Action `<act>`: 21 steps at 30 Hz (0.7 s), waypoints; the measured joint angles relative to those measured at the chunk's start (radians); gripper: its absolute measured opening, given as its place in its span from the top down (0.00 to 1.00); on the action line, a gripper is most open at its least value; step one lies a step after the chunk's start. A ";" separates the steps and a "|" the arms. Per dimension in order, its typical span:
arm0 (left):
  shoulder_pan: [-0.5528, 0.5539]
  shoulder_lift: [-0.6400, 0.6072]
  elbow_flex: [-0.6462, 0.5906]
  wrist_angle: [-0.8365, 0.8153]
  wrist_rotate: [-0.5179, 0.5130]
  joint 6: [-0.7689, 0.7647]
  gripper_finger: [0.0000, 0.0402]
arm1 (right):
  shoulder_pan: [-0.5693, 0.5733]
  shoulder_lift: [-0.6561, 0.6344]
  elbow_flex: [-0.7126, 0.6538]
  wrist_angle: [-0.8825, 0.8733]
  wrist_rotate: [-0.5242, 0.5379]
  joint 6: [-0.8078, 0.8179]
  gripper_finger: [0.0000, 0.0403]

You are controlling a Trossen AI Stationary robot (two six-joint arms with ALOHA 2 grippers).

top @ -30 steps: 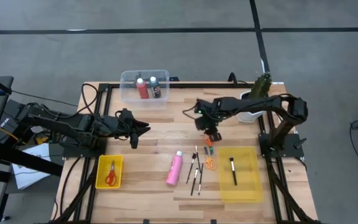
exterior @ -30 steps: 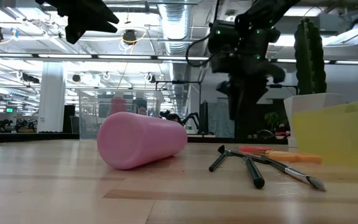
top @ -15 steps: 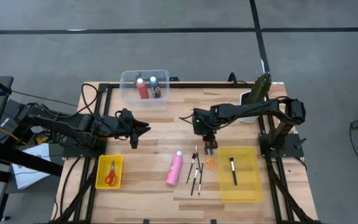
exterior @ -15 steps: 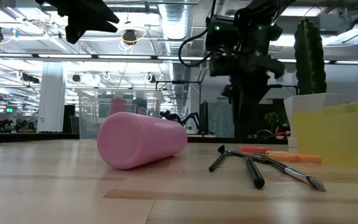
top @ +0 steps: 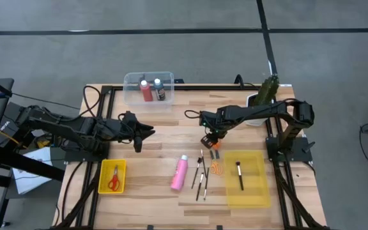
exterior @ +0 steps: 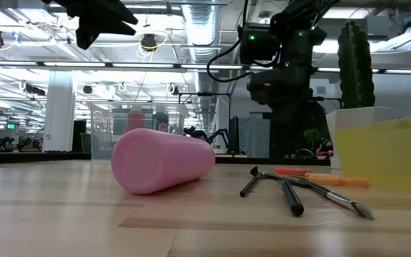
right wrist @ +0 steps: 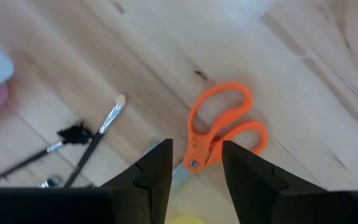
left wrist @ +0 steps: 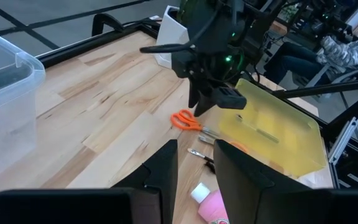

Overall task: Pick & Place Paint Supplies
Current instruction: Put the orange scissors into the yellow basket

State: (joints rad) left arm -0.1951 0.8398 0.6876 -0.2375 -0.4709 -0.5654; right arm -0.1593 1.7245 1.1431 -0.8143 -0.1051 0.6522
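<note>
The right gripper (top: pixel 213 144) has swung over the orange-handled scissors (right wrist: pixel 219 134).

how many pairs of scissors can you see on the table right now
2. The red-handled scissors lie in the small yellow bin near the left arm. The orange-handled scissors lie on the bare table beside the brushes, under the right gripper.

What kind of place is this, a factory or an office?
Probably a robotics lab in a big open industrial hall. Two robot arms sit on a wooden table, the ceiling shows bare ducts and pipes, and more arms stand at benches far behind.
</note>
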 joint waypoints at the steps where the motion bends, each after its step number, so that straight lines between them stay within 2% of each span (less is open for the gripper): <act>1: 0.000 0.000 0.000 0.001 0.000 0.000 0.76 | 0.000 0.000 0.000 0.000 0.001 0.016 0.66; 8: 0.000 0.000 0.000 0.001 0.000 0.000 0.76 | 0.004 0.004 0.000 0.009 0.027 0.082 0.66; 16: 0.000 0.000 0.000 0.019 0.000 0.000 0.76 | 0.043 0.123 0.000 0.024 0.023 0.096 0.66; 21: -0.001 0.000 0.000 0.024 0.001 0.000 0.76 | 0.071 0.143 0.006 0.049 0.027 0.111 0.66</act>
State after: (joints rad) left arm -0.1959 0.8398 0.6876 -0.2134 -0.4702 -0.5655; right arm -0.0886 1.8671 1.1493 -0.7654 -0.0778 0.7633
